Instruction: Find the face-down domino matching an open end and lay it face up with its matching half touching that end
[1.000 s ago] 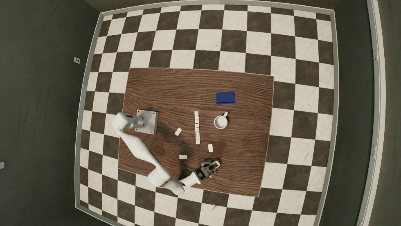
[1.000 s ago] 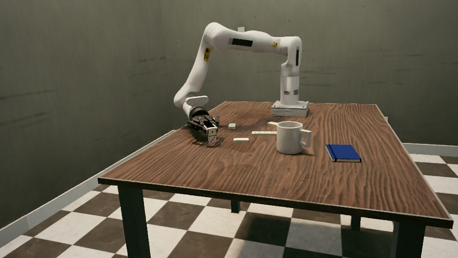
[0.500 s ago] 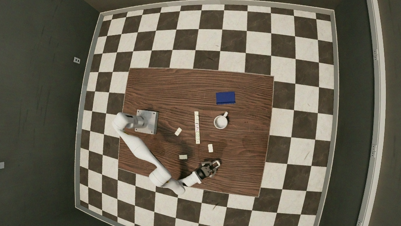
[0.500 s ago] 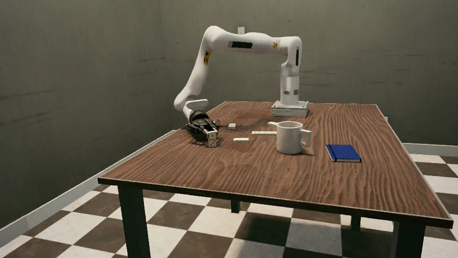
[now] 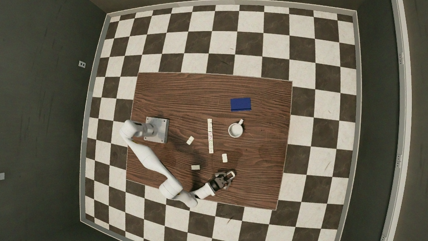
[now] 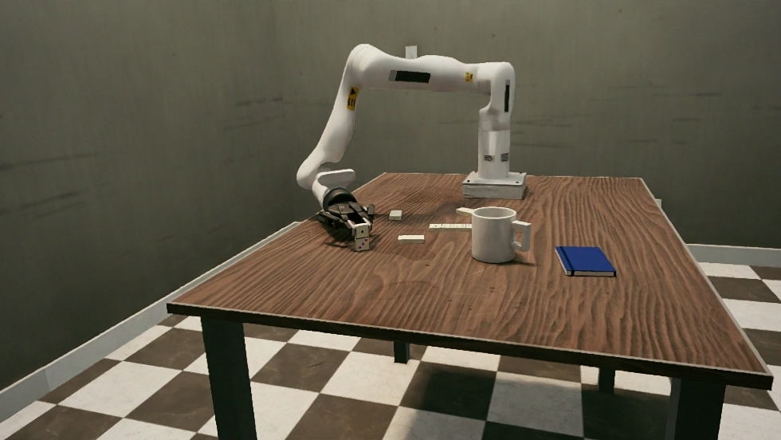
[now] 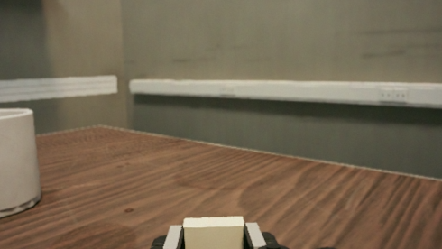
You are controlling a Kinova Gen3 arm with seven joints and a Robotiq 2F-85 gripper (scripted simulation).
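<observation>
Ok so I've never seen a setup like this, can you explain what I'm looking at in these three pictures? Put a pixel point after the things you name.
It's one white robot arm (image 5: 154,160) (image 6: 325,143) bolted at a table's edge. The first picture looks straight down, the second looks across the table towards the arm's base, and the third comes from the wrist, just behind the tool (image 5: 230,175) (image 6: 361,225) (image 7: 214,236).

On the table lie a straight line of dominoes (image 5: 210,136) (image 6: 449,226), three loose dominoes beside it, a white mug (image 5: 235,130) (image 6: 493,234) (image 7: 17,160) and a blue notebook (image 5: 240,104) (image 6: 585,261).

The tool is gripping a fourth loose domino (image 5: 232,173) (image 6: 362,241) (image 7: 214,235) upright, its dotted face towards the second camera.
</observation>
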